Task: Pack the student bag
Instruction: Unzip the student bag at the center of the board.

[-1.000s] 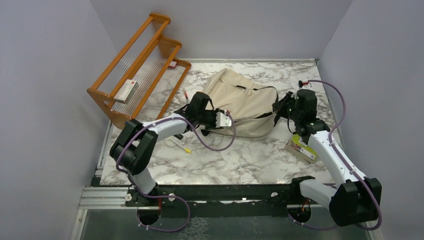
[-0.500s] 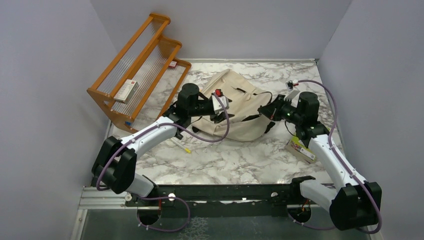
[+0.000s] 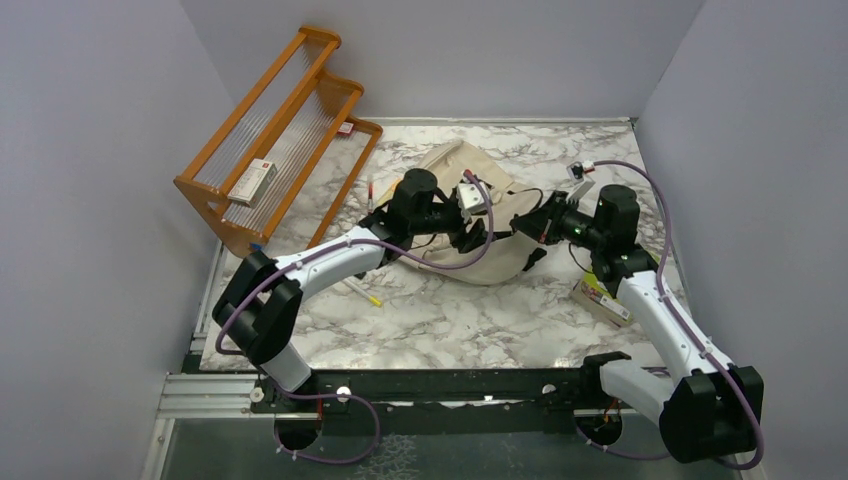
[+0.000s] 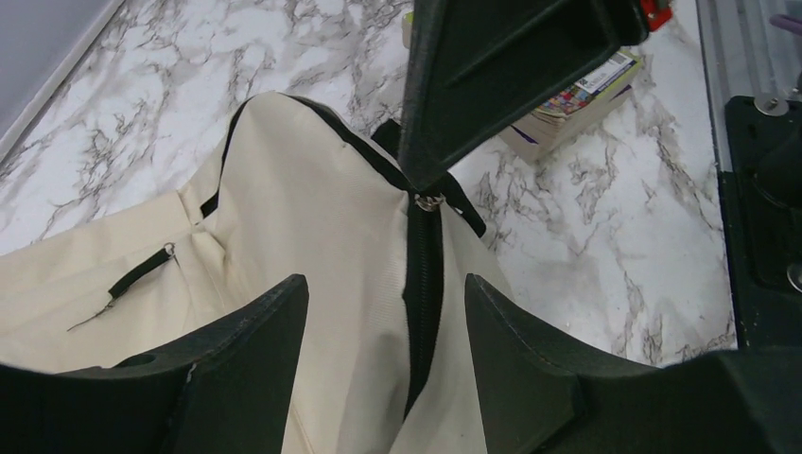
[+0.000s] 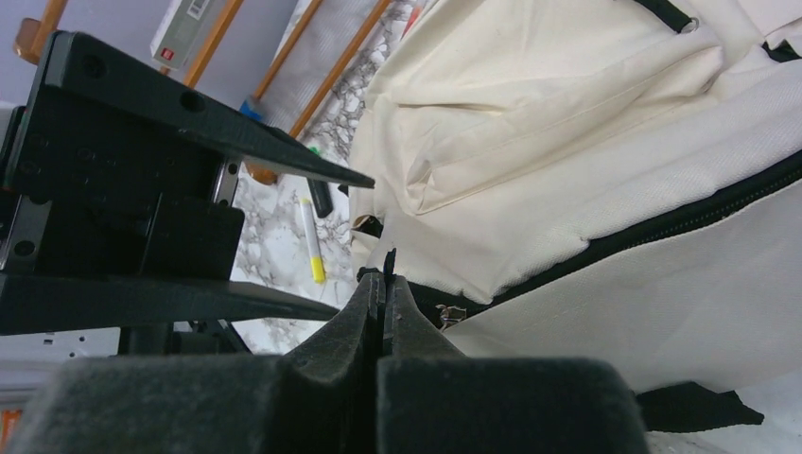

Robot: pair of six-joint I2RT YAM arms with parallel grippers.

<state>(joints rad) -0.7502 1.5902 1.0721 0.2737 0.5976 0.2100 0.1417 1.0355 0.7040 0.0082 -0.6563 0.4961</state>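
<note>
The student bag (image 3: pixel 500 262) lies slumped on the marble table (image 3: pixel 450 330), towards the back and about in the middle, between our two arms. The next move depends on the black zipper line (image 4: pixel 423 274). In the left wrist view it runs between the fingers of our left gripper (image 4: pixel 383 303), away from the camera and up to the zipper pull (image 4: pixel 427 200).

The left gripper hovers just over the cloth with its jaws spread and nothing in them, one finger on each side of the zipper. Our right gripper (image 5: pixel 386 284) comes from the opposite side, pressed fully closed. Its tips meet the bag exactly at the pull, and it seems to pinch the small tab.

We judge that the right arm should draw the pull along the zipper's long axis while the left, nearer to the cloth, takes the edge.

The marble looks smooth, so the soft bag may slide. A wooden rack (image 3: pixel 280 130) stands at the back left, a colourful book (image 3: pixel 603 298) lies beside the right arm, and a pen (image 3: pixel 362 291) lies near the left one. Grey walls close in on three sides.
</note>
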